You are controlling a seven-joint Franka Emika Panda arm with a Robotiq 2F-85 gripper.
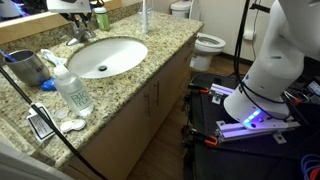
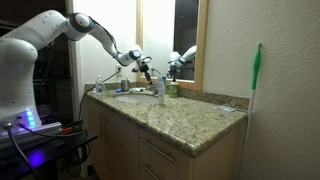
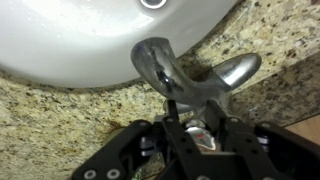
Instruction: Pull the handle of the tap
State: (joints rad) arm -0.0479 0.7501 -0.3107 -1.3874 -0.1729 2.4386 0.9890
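In the wrist view the silvery tap (image 3: pixel 160 65) stands on the granite edge, its curved spout reaching over the white basin (image 3: pixel 70 40). One end of its base juts to the right. My gripper (image 3: pixel 195 112) has its two dark fingers close together on either side of the handle on top of the tap, gripping it. In an exterior view the gripper (image 1: pixel 75 8) sits above the tap (image 1: pixel 84 30) behind the oval basin (image 1: pixel 105 55). In an exterior view the arm reaches to the gripper (image 2: pixel 143 68) over the counter; the tap is too small to make out there.
A clear bottle (image 1: pixel 72 92), a metal cup (image 1: pixel 30 68) and small items stand on the granite counter (image 1: pixel 160 50). A slim white stick (image 1: pixel 144 15) stands behind the basin. A toilet (image 1: pixel 205 42) is beyond. A green broom (image 2: pixel 255 85) leans on the wall.
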